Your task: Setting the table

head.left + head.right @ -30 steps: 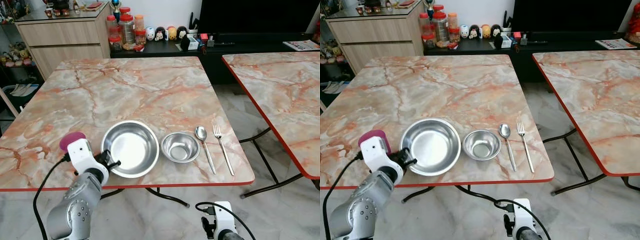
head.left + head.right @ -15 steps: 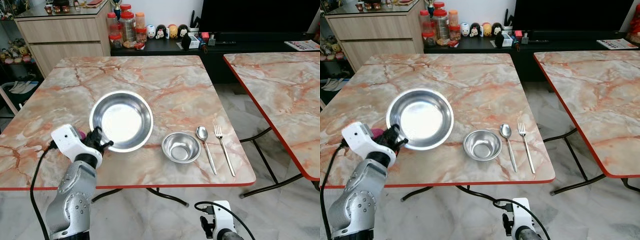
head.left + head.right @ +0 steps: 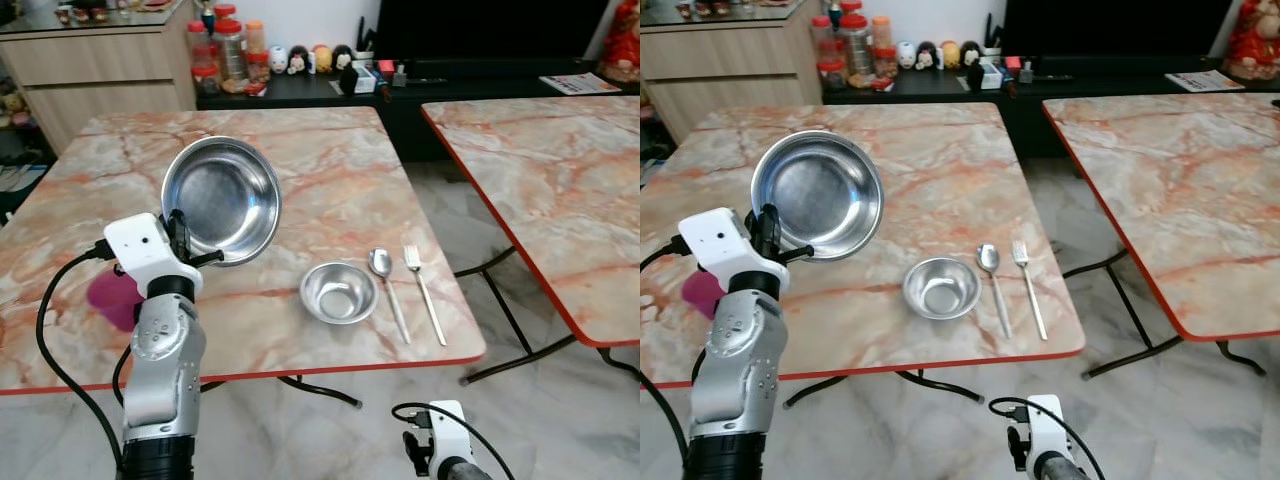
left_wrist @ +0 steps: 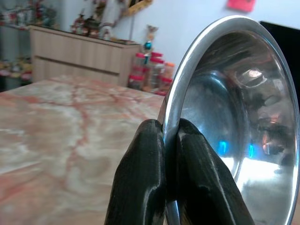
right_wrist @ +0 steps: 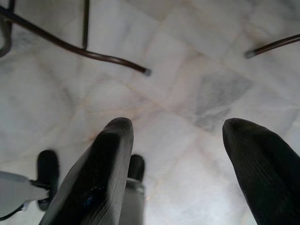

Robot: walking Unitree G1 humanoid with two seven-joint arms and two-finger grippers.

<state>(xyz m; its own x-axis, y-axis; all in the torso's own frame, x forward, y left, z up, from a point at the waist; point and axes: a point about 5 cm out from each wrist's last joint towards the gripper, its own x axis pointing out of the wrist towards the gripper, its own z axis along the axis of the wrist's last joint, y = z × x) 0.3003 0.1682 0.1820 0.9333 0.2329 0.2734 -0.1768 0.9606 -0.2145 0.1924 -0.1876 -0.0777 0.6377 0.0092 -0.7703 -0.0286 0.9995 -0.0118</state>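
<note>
My left gripper [image 3: 181,238] is shut on the rim of a large steel bowl [image 3: 222,198], which it holds tilted up above the marble table [image 3: 300,160]. In the left wrist view the black fingers [image 4: 150,173] pinch that bowl's rim [image 4: 187,70]. A small steel bowl [image 3: 339,292] rests on the table near its front edge, with a spoon [image 3: 387,286] and a fork [image 3: 423,291] just to its right. A pink cup [image 3: 112,297] stands behind my left arm, partly hidden. My right gripper [image 5: 176,154] hangs open over the floor.
A second marble table [image 3: 540,170] stands to the right across a gap of tiled floor. A wooden cabinet [image 3: 110,70] and a dark low shelf with jars [image 3: 225,55] and figurines line the back wall. Table legs [image 5: 75,47] cross the floor below.
My left arm has lifted the large bowl higher and tilted it more upright. The camera has shifted, so the whole scene sits further left.
</note>
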